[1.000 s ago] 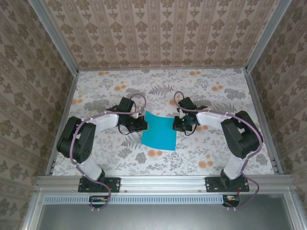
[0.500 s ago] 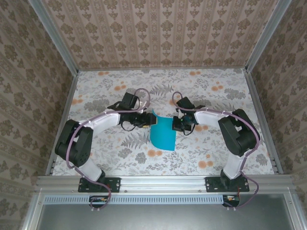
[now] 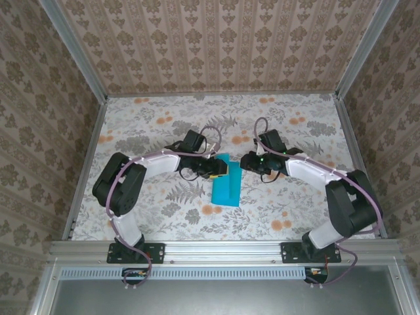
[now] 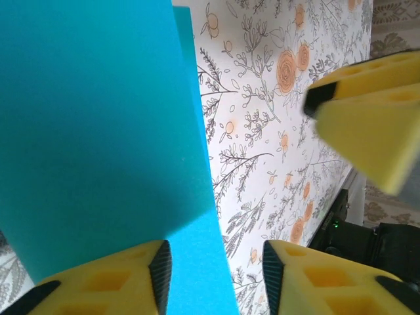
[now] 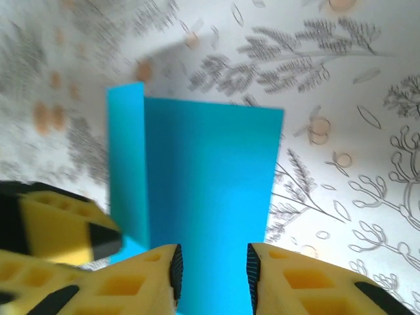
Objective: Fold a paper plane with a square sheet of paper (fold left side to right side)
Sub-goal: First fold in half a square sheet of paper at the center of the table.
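The square sheet of paper (image 3: pixel 226 189) is turquoise and lies folded over on itself as a narrow upright rectangle on the floral table. My left gripper (image 3: pixel 222 169) is at its upper left edge and my right gripper (image 3: pixel 245 163) at its upper right. In the left wrist view the left gripper (image 4: pixel 216 262) stands open over the paper (image 4: pixel 98 131), gripping nothing. The right gripper (image 5: pixel 211 262) is also open above the paper (image 5: pixel 210 190). The top layer sits slightly off, so a strip of the lower layer (image 5: pixel 126 164) shows.
The table (image 3: pixel 157 210) carries a floral cloth and is enclosed by patterned walls and an aluminium frame (image 3: pixel 223 248). The two grippers' yellow fingers (image 4: pixel 367 125) are close together over the paper's top end.
The left gripper swept right, carrying the sheet's left edge over onto the right side. Both grippers went from shut to open, and the right gripper drew back a little.
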Controlling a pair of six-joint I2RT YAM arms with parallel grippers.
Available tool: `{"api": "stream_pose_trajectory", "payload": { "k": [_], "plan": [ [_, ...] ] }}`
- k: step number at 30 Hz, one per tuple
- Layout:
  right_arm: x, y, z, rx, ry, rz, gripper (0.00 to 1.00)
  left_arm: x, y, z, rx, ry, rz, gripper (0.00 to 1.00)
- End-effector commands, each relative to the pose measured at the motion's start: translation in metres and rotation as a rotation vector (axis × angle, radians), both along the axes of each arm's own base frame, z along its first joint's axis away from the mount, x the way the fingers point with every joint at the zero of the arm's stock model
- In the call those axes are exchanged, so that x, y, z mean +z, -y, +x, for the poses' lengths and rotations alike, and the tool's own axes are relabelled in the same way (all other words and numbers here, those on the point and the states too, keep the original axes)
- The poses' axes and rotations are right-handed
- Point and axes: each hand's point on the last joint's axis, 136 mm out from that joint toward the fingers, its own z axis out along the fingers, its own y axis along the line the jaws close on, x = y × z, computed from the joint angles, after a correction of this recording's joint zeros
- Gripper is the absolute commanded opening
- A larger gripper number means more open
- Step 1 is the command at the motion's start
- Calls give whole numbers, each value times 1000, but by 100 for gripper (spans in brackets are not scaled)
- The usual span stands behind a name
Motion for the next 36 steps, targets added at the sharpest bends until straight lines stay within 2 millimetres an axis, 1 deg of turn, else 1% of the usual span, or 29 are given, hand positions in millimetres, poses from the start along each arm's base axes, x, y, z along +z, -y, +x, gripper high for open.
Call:
{"api": "stream_pose_trajectory", "payload": {
  "k": [1,4,7,13,16,19,20,22,24,27,31,34,36],
  "plan": [
    [9,-21,-4,37,-8,142,40,7,8,5,-6,16,-20,37],
    [4,-32,-2,43,-32,213,42,4,6,5,-4,14,-5,27],
    [-2,-43,0,47,-58,279,42,4,6,4,-8,16,7,22],
    [-16,-59,-1,80,-112,303,39,2,4,2,-9,17,20,19],
    [-18,-61,-1,84,-118,306,27,2,3,1,-9,17,24,18],
    [-24,-58,-3,81,-130,281,9,3,2,2,-10,27,33,18],
    [-26,-56,-4,79,-134,264,4,5,1,2,-9,33,38,19],
    [-33,-49,-6,69,-149,209,0,10,-3,3,-4,58,51,24],
    [-40,-40,-9,56,-163,145,0,13,-8,4,2,72,73,27],
    [-44,-29,-8,45,-155,67,0,12,-19,7,24,104,139,35],
    [-48,-26,-8,49,-166,29,0,-2,-25,3,24,79,190,44],
    [-54,-23,-10,43,-181,2,1,-14,-25,1,18,62,226,48],
    [-57,-21,-11,41,-187,-8,1,-20,-23,1,17,48,242,50]
  ]
}}
